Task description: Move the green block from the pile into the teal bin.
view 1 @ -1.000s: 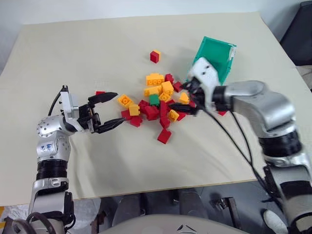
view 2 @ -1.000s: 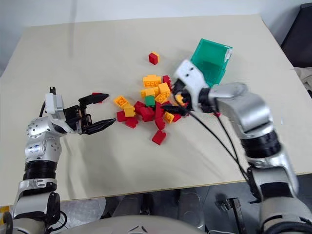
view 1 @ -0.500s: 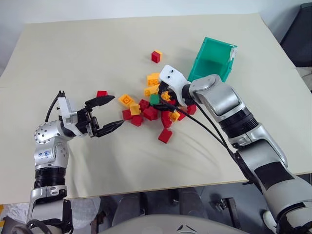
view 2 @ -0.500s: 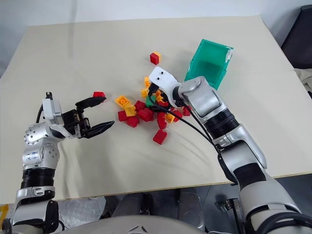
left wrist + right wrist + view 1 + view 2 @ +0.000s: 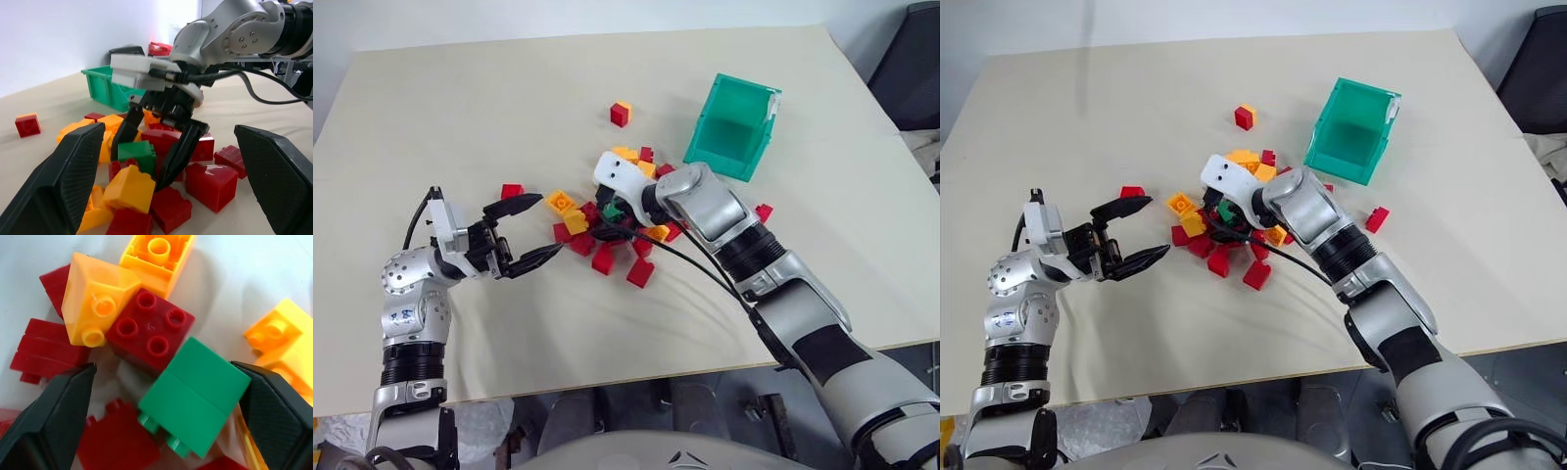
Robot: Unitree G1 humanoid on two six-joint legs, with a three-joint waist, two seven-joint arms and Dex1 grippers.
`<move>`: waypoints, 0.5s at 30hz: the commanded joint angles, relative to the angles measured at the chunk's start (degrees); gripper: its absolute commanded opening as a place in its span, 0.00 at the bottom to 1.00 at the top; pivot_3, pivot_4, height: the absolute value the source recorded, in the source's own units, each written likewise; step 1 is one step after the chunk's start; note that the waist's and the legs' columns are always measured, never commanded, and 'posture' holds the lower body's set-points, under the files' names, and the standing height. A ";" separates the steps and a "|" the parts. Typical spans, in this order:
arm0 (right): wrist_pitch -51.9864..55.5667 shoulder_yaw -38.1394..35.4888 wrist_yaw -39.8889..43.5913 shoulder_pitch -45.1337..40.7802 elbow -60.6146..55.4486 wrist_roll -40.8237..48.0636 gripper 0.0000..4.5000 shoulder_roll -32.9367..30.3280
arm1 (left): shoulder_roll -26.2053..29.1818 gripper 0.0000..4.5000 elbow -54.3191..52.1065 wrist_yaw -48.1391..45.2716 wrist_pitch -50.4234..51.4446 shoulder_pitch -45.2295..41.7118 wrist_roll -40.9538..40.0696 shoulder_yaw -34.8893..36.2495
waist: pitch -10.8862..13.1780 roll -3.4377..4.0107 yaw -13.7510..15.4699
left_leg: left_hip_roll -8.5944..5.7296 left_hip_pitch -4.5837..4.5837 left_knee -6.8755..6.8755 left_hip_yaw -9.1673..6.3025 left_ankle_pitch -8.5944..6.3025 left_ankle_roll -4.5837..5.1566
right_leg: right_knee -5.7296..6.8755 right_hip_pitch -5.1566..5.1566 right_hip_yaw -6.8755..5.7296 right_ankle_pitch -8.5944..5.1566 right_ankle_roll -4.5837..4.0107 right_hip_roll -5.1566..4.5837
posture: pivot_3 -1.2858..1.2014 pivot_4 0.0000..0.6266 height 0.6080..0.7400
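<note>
The green block point(image 5: 195, 394) lies in the pile point(image 5: 607, 230), between the spread fingers of the right tool point(image 5: 146, 156), one finger touching or nearly touching it. The teal bin point(image 5: 734, 127) stands at 2 o'clock from the pile on the beige counter point(image 5: 460, 117). The left tool point(image 5: 533, 230) hovers open at 9 o'clock. A pale wall backs the counter.

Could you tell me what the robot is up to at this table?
The robot is picking the green block out of the pile of red and yellow-orange bricks. Its right gripper is down in the pile with its open fingers on either side of the block, not yet closed on it. The left gripper hovers open beside the pile. The teal bin lies on the table beyond the pile.
</note>
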 commanded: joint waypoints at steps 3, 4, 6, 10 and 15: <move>3.58 -3.83 0.29 2.77 -9.51 0.50 0.57 -3.21 | 0.09 1.00 -3.00 0.44 0.61 0.84 -1.52 0.41 | 0.00 0.00 -0.01 | 0.00 -0.01 -0.02 -0.01 -0.01 -0.01 | -0.03 0.00 -0.01 0.00 0.00 0.01 | 0.52 0.24 1.00; 4.86 -4.72 0.31 3.56 -12.17 1.03 0.52 -3.97 | 0.02 1.00 -3.24 0.60 0.74 0.82 -1.44 0.23 | 0.00 0.00 -0.01 | 0.00 -0.02 -0.03 -0.01 -0.01 -0.01 | -0.05 -0.01 -0.02 0.00 0.00 0.01 | 0.52 0.24 1.00; 7.40 -6.64 0.19 5.14 -17.52 2.22 0.52 -5.38 | -0.09 1.00 -3.76 0.77 0.93 0.80 -1.21 -0.23 | 0.01 0.00 0.05 | 0.01 -0.03 -0.04 -0.03 -0.01 -0.02 | -0.07 -0.01 -0.05 0.00 0.00 0.02 | 0.52 0.24 1.00; 11.79 -15.65 -2.05 8.58 -30.57 5.83 0.52 -9.34 | -1.58 1.00 -5.61 3.96 2.18 -1.08 0.86 -3.09 | 0.02 0.03 0.81 | 0.01 -0.08 -0.02 -0.05 -0.02 -0.02 | -0.09 -0.02 -0.06 0.00 0.00 0.00 | 0.52 0.24 1.00; 10.76 -23.87 -9.23 8.54 -31.90 4.24 0.52 -13.69 | -4.21 1.00 -6.78 13.10 4.72 -5.10 7.42 -7.75 | 0.02 0.02 1.72 | -0.01 -0.07 0.00 -0.06 -0.03 -0.02 | -0.07 -0.02 -0.05 0.01 0.01 0.02 | 0.52 0.24 1.00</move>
